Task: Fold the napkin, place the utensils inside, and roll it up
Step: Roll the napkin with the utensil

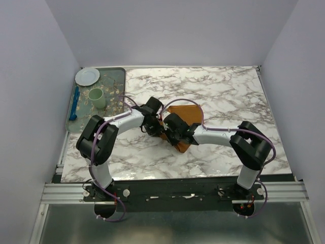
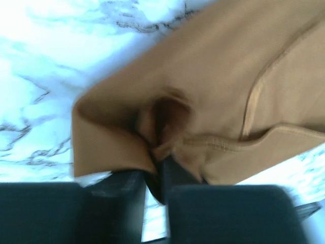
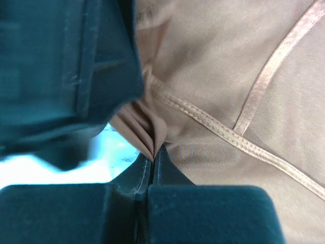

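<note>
Pinching napkin [image 1: 186,113]: right end effector [image 3: 153,158].

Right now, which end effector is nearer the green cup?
Left. The left end effector is opening at the napkin off to the right of the green cup; the right end effector grips it farther right.

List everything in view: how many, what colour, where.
Marble-topped table: one, white with grey veins, under everything.
Rust-orange cloth napkin: one, table centre, between the arms.
Grey-green rectangular tray: one, far left corner.
Round white plate: one, on the tray's far end.
Pale green cup: one, mid-tray.
Slim blue utensil: one, tray's left edge.
Left arm: one, white and black, jaws opening at the napkin.
Right arm: one, same colours, jaws shut on the napkin.
</note>
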Motion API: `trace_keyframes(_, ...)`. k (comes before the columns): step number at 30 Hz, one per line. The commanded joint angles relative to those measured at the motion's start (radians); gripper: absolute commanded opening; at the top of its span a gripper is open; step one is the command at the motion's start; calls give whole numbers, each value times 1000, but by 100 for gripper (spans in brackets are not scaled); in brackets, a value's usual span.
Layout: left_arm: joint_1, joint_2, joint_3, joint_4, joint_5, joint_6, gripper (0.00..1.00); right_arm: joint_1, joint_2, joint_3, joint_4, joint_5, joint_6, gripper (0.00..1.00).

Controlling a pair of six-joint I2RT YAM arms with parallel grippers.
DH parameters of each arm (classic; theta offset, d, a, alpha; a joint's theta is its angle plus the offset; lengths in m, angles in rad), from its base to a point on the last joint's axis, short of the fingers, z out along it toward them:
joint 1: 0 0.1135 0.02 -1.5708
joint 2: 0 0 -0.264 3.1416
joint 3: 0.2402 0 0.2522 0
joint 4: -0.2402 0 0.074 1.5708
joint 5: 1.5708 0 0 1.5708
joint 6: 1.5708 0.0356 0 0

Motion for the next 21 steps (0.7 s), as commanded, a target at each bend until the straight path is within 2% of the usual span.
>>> trace_keyframes(1,7,-138,-51,49,-49,91,37,-76,7,-112,102,-344,3,1)
trace_keyframes(2,8,-155,-54,52,-61,100,47,-112,7,-127,120,-389,18,1)
trace_keyframes(3,10,-185,-54,54,-69,111,50,-131,8,-159,146,-488,21,1)
trace_keyframes(5,10,-214,-49,45,-115,143,57,-171,17,-170,183,-552,23,1)
trace_keyframes(10,13,-307,-79,57,-126,162,59,-267,86,-174,217,-806,47,1)
trace_keyframes(13,11,-346,-131,98,-103,151,54,-307,132,-170,217,-878,75,1)
trace_keyframes(18,11,-325,-184,175,-3,151,34,-353,203,-158,219,-932,136,1)
trace_keyframes(21,11,-298,-233,288,61,142,24,-372,234,-149,219,-951,172,1)
